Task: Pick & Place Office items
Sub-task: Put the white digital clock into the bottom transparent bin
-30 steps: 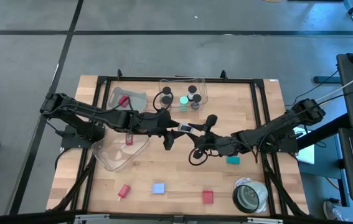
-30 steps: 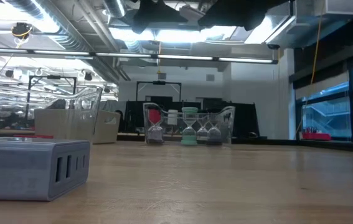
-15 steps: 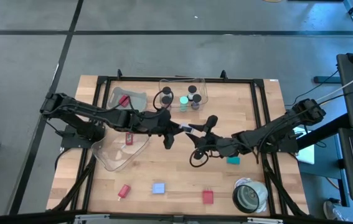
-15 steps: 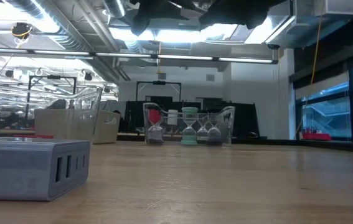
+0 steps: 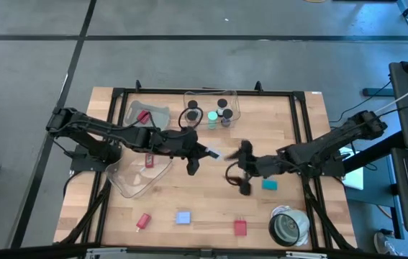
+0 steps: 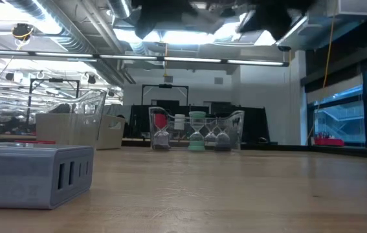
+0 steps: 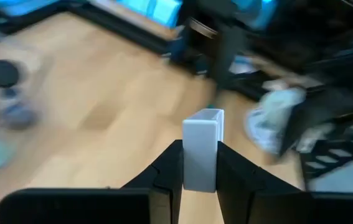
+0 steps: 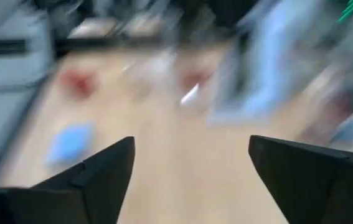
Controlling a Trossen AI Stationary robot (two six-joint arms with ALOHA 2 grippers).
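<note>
A small white block [image 5: 214, 153] hangs above the middle of the table, with my left gripper [image 5: 205, 152] shut on it; the left wrist view shows the block [image 7: 201, 143] between the two dark fingers. A short way toward the table's right, my right gripper [image 5: 242, 169] stands open and holds nothing, its fingers wide apart in the right wrist view [image 8: 192, 146]. Loose on the wood lie a teal block [image 5: 269, 185], a blue block [image 5: 183, 216] and two red pieces [image 5: 143, 221] [image 5: 240, 228]. My left gripper pinches the white block by its two flat sides [image 7: 192, 174] between its two fingers. The fingers come from the table's left, slanting a little downward. The block's free end [image 7: 204, 118] sticks out past the fingertips, and the block is lifted clear of the table.
A clear bin [image 5: 232, 97] at the far middle holds several small capped pieces. Another clear bin [image 5: 159, 114] at the far left holds a red piece, and a third [image 5: 128, 180] lies under the left arm. A grey-white roll [image 5: 288, 226] sits near the right front corner.
My right gripper has let go of the white block, rolled its wrist and drawn back toward the table's right edge, its fingers now apart. The block stays in my left gripper above the table's middle.
</note>
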